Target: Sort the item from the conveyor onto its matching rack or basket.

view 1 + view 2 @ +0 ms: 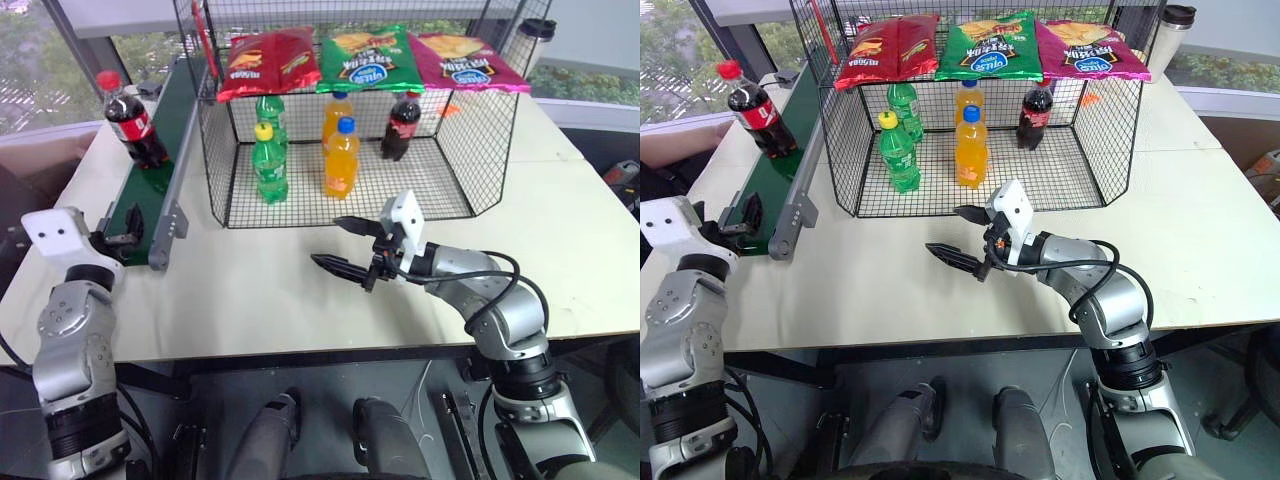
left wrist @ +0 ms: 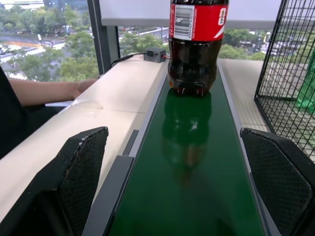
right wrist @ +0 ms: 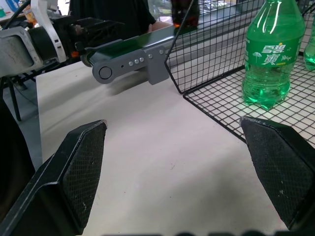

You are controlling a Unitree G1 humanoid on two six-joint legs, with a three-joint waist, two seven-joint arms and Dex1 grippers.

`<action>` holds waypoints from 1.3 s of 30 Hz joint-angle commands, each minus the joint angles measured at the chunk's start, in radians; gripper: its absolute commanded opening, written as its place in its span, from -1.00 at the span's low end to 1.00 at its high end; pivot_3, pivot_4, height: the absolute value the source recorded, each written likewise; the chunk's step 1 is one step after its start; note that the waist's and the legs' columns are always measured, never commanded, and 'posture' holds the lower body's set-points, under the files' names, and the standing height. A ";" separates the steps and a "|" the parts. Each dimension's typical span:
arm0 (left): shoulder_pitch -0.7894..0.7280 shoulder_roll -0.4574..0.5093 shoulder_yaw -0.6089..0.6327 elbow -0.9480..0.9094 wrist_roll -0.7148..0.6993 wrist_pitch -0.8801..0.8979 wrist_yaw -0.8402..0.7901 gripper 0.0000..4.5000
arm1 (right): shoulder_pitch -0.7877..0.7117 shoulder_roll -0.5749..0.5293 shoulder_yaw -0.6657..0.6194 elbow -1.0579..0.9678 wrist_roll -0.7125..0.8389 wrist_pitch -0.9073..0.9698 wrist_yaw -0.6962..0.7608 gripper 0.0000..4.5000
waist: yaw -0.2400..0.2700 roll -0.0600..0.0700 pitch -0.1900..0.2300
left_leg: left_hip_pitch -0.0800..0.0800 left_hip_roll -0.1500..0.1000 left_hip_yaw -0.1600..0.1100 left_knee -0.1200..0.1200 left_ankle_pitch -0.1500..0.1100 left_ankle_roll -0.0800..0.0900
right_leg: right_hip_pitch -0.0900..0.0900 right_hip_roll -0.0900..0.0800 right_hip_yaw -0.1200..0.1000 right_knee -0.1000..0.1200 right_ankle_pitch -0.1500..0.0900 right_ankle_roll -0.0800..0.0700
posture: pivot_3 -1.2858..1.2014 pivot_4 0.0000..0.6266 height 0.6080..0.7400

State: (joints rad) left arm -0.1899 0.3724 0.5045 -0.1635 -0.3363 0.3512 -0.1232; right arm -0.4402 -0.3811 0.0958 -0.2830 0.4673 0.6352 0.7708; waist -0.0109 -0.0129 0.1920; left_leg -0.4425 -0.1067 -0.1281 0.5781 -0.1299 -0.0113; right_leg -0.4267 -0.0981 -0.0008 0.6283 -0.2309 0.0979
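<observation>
The item, a cola bottle (image 1: 130,120) with a red cap and red label, stands upright on the far part of the conveyor (image 1: 160,160), a dark green belt in a grey frame at the table's left. My left gripper (image 1: 122,235) is open at the belt's near end, pointing along it at the bottle (image 2: 194,49), well short of it. The black wire cage (image 1: 480,130) with a white floor stands right of the belt and holds a second cola bottle (image 1: 403,125). My right gripper (image 1: 327,240) hangs open and empty over the table in front of the cage.
Inside the cage stand two green bottles (image 1: 268,160) and two orange-drink bottles (image 1: 342,158). Three snack bags (image 1: 365,58) lie on the cage top. A person's arm (image 2: 49,91) rests beyond the table's left edge. A lidded cup (image 1: 535,40) stands at the back right.
</observation>
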 commanded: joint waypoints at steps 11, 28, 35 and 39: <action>0.005 0.014 -0.016 -0.005 0.031 -0.056 -0.002 1.00 | -0.004 -0.004 -0.004 -0.052 0.020 -0.010 -0.016 0.99 | 0.000 0.000 0.000 | 0.000 0.000 0.000 0.000 0.000 0.000 | 0.000 0.000 0.000 0.000 0.000 0.000 | 0.03 -0.52 0.97; 0.016 0.019 -0.051 0.016 0.057 -0.072 -0.032 1.00 | -0.001 -0.008 -0.002 -0.059 0.018 -0.006 -0.036 0.99 | 0.000 0.000 0.000 | 0.000 0.000 0.000 -0.001 0.000 0.000 | 0.000 0.000 0.000 -0.001 0.000 0.000 | 0.03 -0.52 0.97; -0.038 0.029 -0.018 -0.004 -0.044 -0.043 -0.060 0.34 | -0.002 -0.018 -0.009 -0.069 0.027 0.007 -0.041 1.00 | 0.001 0.000 0.000 | -0.001 0.000 -0.001 -0.001 0.000 0.000 | 0.000 0.000 0.000 -0.002 0.000 0.000 | 0.03 -0.52 0.97; -0.083 0.052 -0.033 -0.001 -0.063 -0.024 -0.073 0.34 | -0.014 -0.018 -0.024 -0.076 0.045 0.025 -0.048 1.00 | 0.000 -0.001 0.000 | -0.002 0.000 -0.002 -0.001 0.000 0.000 | -0.001 0.000 -0.001 -0.002 0.000 0.000 | 0.03 -0.52 0.97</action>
State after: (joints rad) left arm -0.2419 0.3949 0.4540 -0.1237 -0.3825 0.3415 -0.1793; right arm -0.4380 -0.4000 0.0941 -0.3093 0.4865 0.6559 0.7287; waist -0.0111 -0.0136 0.1924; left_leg -0.4441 -0.1065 -0.1300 0.5772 -0.1300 -0.0113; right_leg -0.4273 -0.0983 -0.0019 0.6265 -0.2310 0.0978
